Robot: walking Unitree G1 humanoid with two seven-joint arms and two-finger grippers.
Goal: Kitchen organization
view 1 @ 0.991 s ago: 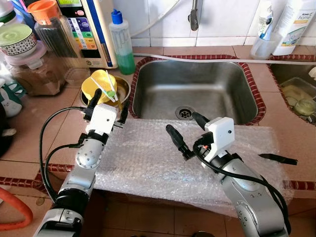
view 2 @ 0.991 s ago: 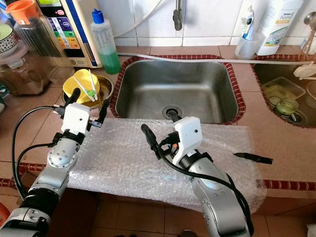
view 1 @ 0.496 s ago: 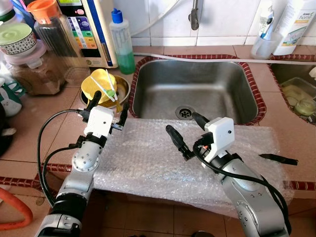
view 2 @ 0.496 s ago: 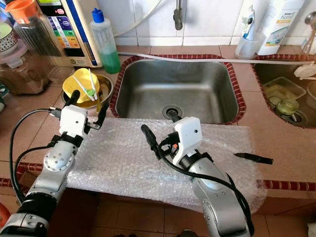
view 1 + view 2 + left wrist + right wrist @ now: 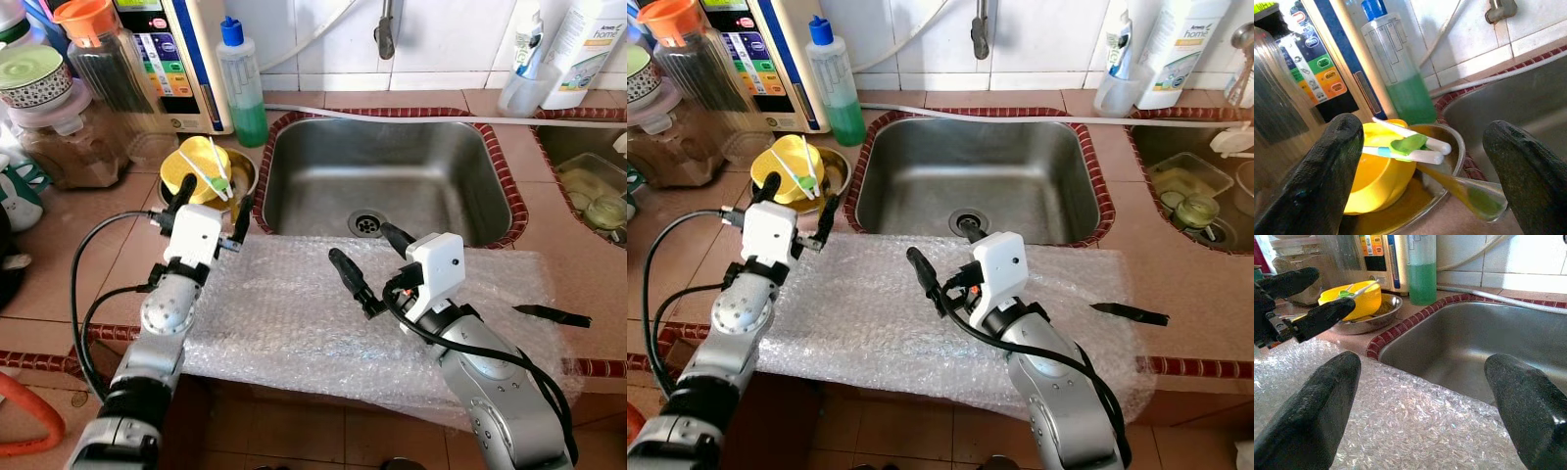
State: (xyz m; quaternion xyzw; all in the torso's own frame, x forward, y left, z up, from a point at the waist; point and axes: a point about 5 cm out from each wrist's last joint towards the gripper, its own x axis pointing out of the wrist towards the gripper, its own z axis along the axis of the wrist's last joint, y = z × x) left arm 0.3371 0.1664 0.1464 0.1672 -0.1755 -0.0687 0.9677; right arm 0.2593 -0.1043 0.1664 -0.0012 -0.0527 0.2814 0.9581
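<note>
A yellow bowl holding white-and-green chopsticks sits inside a steel bowl on the counter left of the sink. My left gripper is open just in front of that bowl, one finger on either side of its near rim. In the left wrist view the yellow bowl and chopsticks lie close ahead between the fingers. My right gripper is open and empty above the bubble wrap sheet, pointing toward the sink.
A green soap bottle, jars and a water appliance stand behind the bowls. A black knife-like item lies at the sheet's right end. A second basin with dishes is at the far right.
My left gripper has crept a little forward and left, closer around the bowl's near rim. The right arm has stayed put.
</note>
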